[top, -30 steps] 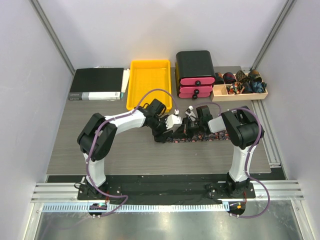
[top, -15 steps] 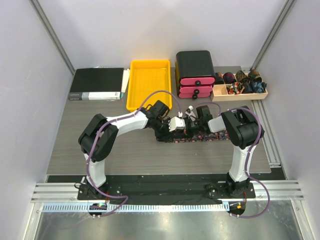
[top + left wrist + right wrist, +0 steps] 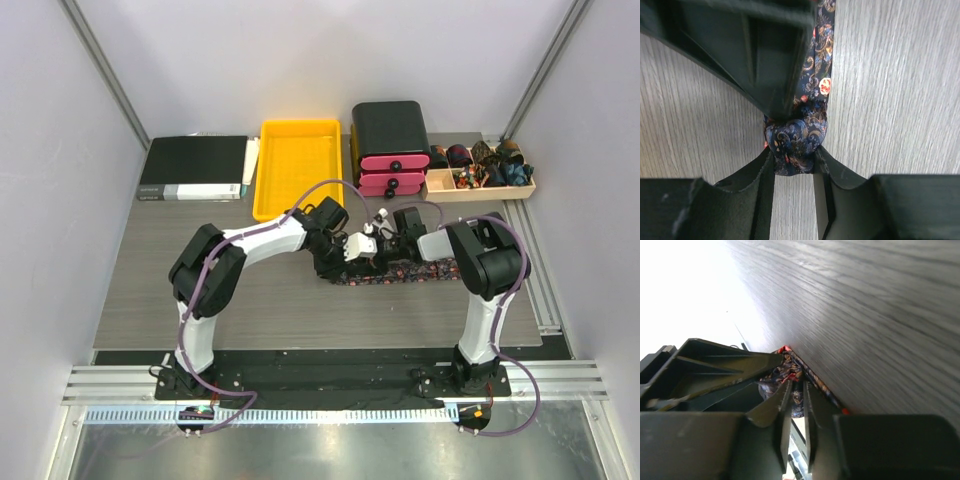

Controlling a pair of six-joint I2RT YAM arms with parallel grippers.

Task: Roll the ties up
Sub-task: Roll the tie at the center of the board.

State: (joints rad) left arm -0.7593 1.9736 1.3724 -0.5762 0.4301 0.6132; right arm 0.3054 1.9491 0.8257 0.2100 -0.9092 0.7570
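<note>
A dark tie with red and orange specks lies flat across the table's middle, and its left end is rolled into a small bundle. My left gripper is shut on that bundle, a fingertip pressed on each side. In the top view the left gripper sits at the tie's left end, right beside my right gripper. The right gripper has its jaws a narrow gap apart, with a fold of the tie between the tips. A right finger hides part of the strip.
At the back stand a black binder, a yellow tray and a black box with pink drawers. A wooden tray at the back right holds several rolled ties. Metal rails run along the table's right edge.
The left gripper has shifted right toward the right gripper and its jaws have narrowed onto the rolled end. The right jaws, shut before, have parted slightly.
</note>
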